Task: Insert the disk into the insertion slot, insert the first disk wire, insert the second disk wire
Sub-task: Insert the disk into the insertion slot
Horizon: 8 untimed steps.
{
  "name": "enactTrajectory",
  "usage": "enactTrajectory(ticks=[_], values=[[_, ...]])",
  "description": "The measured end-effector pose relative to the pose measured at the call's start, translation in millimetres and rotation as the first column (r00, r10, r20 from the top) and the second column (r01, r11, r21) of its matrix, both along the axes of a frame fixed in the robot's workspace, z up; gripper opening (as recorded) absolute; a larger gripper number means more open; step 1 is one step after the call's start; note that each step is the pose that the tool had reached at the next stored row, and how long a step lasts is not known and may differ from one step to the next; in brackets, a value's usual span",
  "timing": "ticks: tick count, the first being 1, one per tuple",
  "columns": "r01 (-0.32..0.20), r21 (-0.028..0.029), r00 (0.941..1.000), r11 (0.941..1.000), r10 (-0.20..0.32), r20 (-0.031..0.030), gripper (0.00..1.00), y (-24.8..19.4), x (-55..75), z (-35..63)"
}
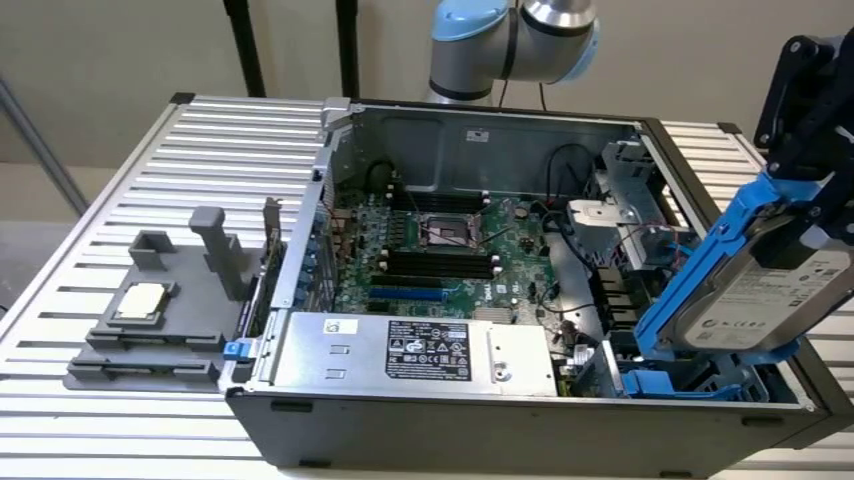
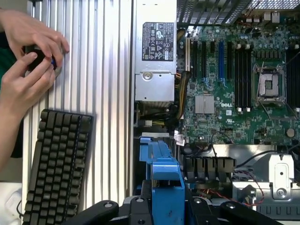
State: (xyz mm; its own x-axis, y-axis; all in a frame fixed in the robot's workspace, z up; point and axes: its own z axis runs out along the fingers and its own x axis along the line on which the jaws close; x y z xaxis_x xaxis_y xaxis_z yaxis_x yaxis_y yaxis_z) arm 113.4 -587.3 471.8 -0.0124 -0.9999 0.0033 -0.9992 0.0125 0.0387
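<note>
The disk [image 1: 771, 288], a silver-grey drive with a white label in a bright blue carrier [image 1: 705, 270], hangs tilted over the front corner of the open computer case at the exterior view's right. My black gripper [image 1: 817, 170] is shut on it from above. The carrier's lower end sits just above the insertion slot [image 1: 694, 383], a dark cage with blue fittings. In the wrist view the carrier's blue edge [image 2: 161, 164] runs between my fingers [image 2: 136, 207], with my gripper [image 2: 163, 204] closed around it. Thin red and blue cables [image 1: 661, 240] lie behind the cage.
The silver power-supply box [image 1: 414, 350] fills the case's front beside the slot, with the motherboard [image 1: 441, 250] behind it. A grey fixture [image 1: 147, 320] stands on the slatted table [image 1: 80, 200]. A person's hands [image 2: 26, 61] hold a small black object near a keyboard [image 2: 56, 164].
</note>
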Motion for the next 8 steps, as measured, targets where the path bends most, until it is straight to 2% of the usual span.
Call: enactTrajectory(ticks=[8], values=[[-0.007, 0.0, 1.0, 1.0, 0.007, -0.0003, 0.32, 3.3, -3.1, -10.4]])
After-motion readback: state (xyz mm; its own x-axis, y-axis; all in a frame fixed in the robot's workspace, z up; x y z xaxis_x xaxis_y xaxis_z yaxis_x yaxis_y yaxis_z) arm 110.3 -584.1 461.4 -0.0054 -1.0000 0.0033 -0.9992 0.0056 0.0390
